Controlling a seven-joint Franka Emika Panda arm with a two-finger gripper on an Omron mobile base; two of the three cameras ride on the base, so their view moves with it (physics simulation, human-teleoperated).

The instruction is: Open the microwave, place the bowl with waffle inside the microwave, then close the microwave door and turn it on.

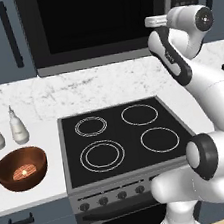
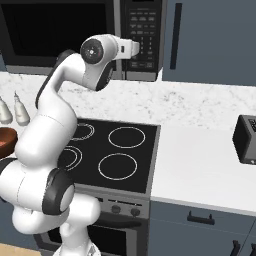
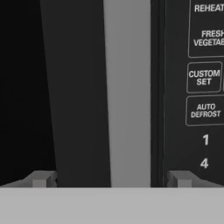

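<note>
- The microwave (image 1: pixel 104 21) stands above the white marbled counter (image 1: pixel 80 88), behind the black stove (image 1: pixel 122 137); its long axis runs side to side and its front faces the robot.
- The microwave door (image 1: pixel 96 18) is shut, lying flat across most of the microwave's front, with the dark glass window wider than it is tall.
- The keypad (image 2: pixel 142 32) sits at the microwave's right end, a tall narrow strip beside the door; in the hand view its labels read upright, among them "CUSTOM SET" and "AUTO DEFROST".
- The gripper (image 3: pixel 111 179) is right up at the microwave's front, pointing straight at it, with the silver-grey right edge of the door (image 3: pixel 127 87) between its tips and the keypad (image 3: pixel 192 87) just beyond the right tip.
- Its jaws are spread wide apart and hold nothing.
- The bowl with waffle (image 1: pixel 21 168) rests upright on the counter to the left of the stove, well below and to the left of the microwave; the waffle (image 1: pixel 24 172) lies flat in its bottom.
- Two small white bottles (image 1: pixel 5 130) stand just behind the bowl, on the microwave's side of it.
- A dark toaster (image 2: pixel 246 140) sits on the counter well to the right of the stove.
</note>
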